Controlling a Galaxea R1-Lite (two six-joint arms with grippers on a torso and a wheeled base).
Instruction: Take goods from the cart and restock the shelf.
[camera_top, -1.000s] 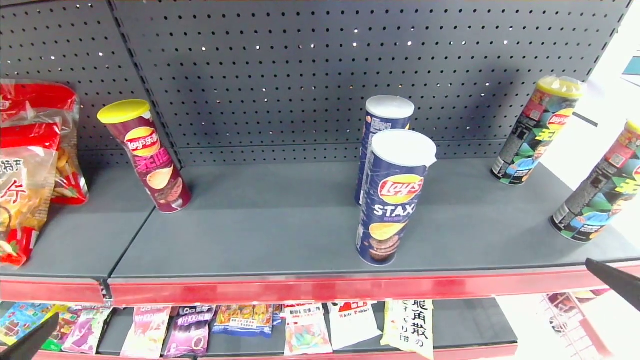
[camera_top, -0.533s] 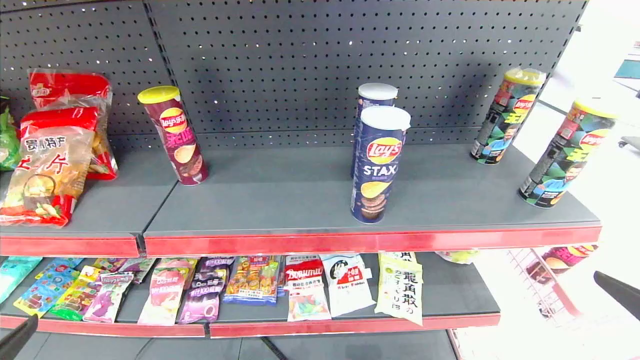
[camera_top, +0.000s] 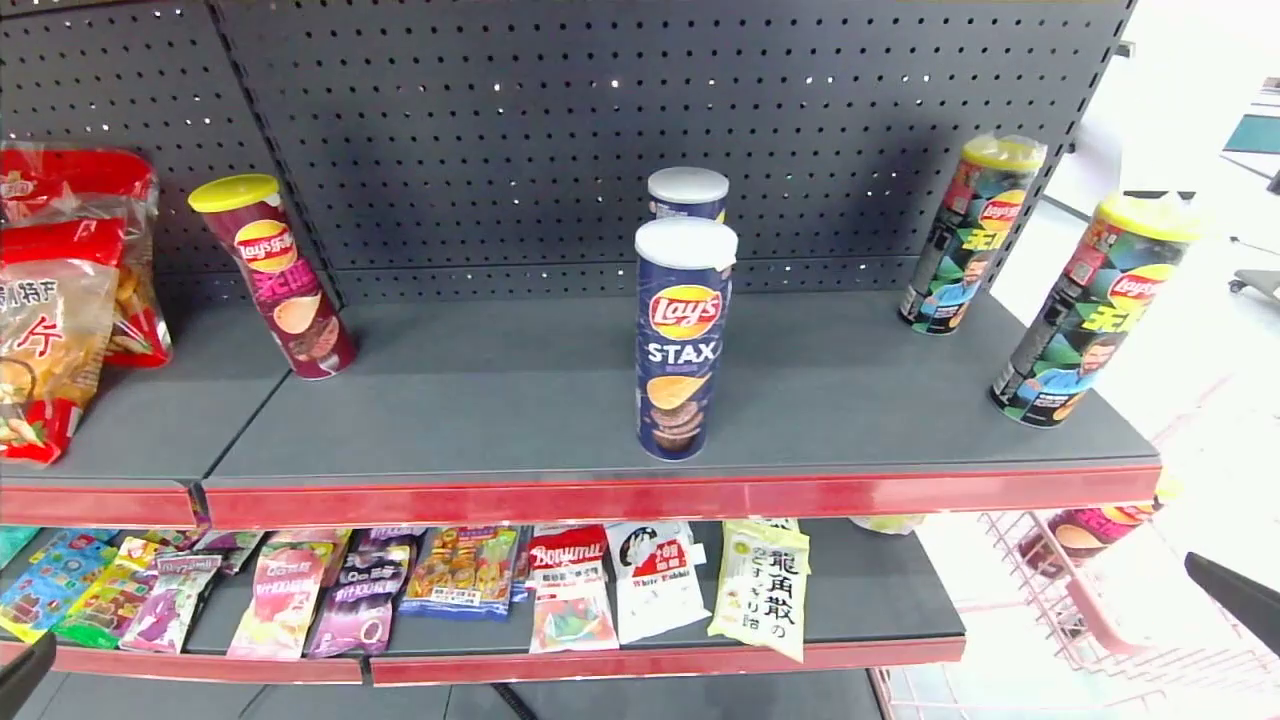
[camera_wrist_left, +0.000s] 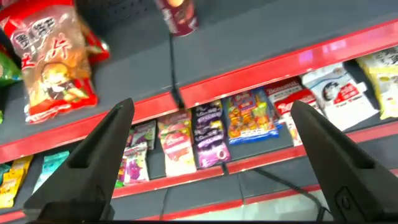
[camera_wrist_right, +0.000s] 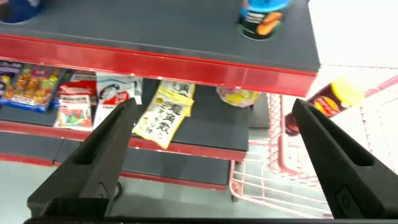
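Black wedges: left claw (camera_wrist_left: 212, 104), right claw (camera_wrist_right: 214, 104).

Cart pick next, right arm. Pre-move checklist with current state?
1. Right gripper open and empty: ok.
2. Left gripper open and empty: ok.
3. Maroon can in sight, lying in the cart: ok.
4. Bare room on the upper shelf for the can: ok.
5. Can free of other goods in the cart: ok.

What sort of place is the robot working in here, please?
Most likely a shop aisle: grey pegboard-backed shelves with red edge strips, tall cylindrical crisp cans standing on them, and a pink wire cart alongside.
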